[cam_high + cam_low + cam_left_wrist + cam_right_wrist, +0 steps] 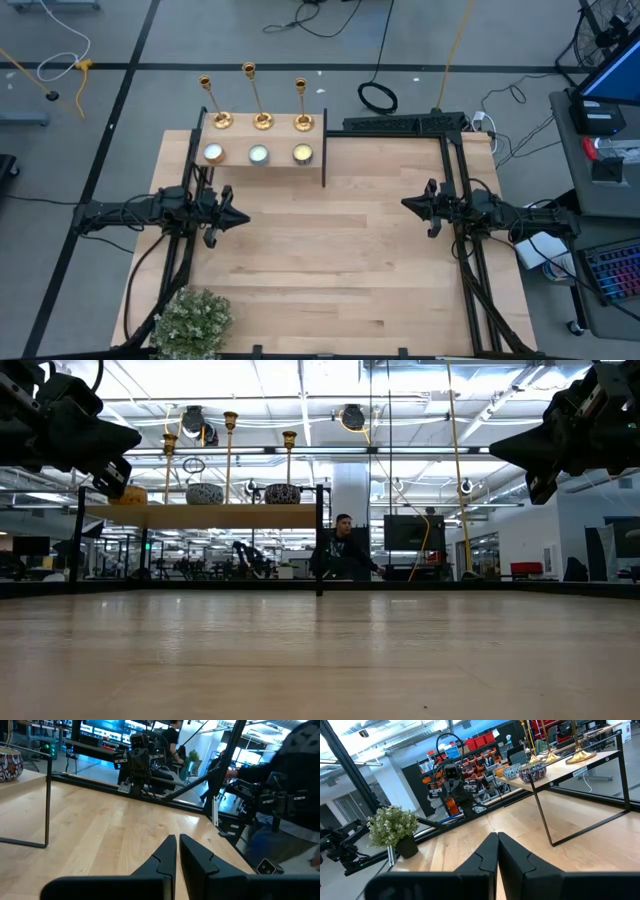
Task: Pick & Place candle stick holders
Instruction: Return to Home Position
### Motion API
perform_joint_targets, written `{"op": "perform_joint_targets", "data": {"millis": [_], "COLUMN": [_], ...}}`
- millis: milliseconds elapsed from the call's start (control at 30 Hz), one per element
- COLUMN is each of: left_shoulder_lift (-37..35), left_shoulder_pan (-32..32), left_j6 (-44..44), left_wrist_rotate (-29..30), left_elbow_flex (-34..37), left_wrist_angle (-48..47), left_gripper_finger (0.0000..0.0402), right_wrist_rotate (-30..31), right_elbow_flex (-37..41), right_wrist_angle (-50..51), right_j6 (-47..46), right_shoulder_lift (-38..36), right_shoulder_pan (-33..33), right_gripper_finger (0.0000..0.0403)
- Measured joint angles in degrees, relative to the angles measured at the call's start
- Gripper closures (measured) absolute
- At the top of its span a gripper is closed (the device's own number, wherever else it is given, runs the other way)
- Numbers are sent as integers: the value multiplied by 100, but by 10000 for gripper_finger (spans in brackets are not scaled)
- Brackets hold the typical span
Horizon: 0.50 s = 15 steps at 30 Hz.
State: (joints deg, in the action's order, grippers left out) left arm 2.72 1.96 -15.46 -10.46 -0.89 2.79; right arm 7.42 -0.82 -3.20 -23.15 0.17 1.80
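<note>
Three gold candle stick holders (262,100) stand upright by their round bases on a raised wooden shelf (268,140) at the table's far left; the low view shows them (229,455) tall above the shelf. My left gripper (243,219) hovers shut at the table's left side, pointing level toward the right. My right gripper (406,204) hovers shut at the right side, pointing level toward the left. Both are far from the holders and hold nothing.
Three small round candle cups (258,154) sit on the shelf in front of the holders. The shelf stands on thin black legs (324,150). A potted plant (190,320) is at the near left corner. Bare wood (330,260) lies between the arms. A person (342,550) sits beyond the table.
</note>
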Motion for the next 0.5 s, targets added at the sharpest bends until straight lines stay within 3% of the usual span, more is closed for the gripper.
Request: {"op": "perform_joint_targets", "data": {"millis": [500], "left_shoulder_lift": [0], "left_shoulder_pan": [0], "left_j6": [9], "left_wrist_rotate": [0], "left_elbow_flex": [2], "left_wrist_angle": [0], "left_gripper_finger": [376], "right_wrist_rotate": [0], "right_elbow_flex": [0], "right_wrist_angle": [1], "right_j6": [0], "right_shoulder_lift": [1], "right_shoulder_pan": [-1], "right_gripper_finger": [399]}}
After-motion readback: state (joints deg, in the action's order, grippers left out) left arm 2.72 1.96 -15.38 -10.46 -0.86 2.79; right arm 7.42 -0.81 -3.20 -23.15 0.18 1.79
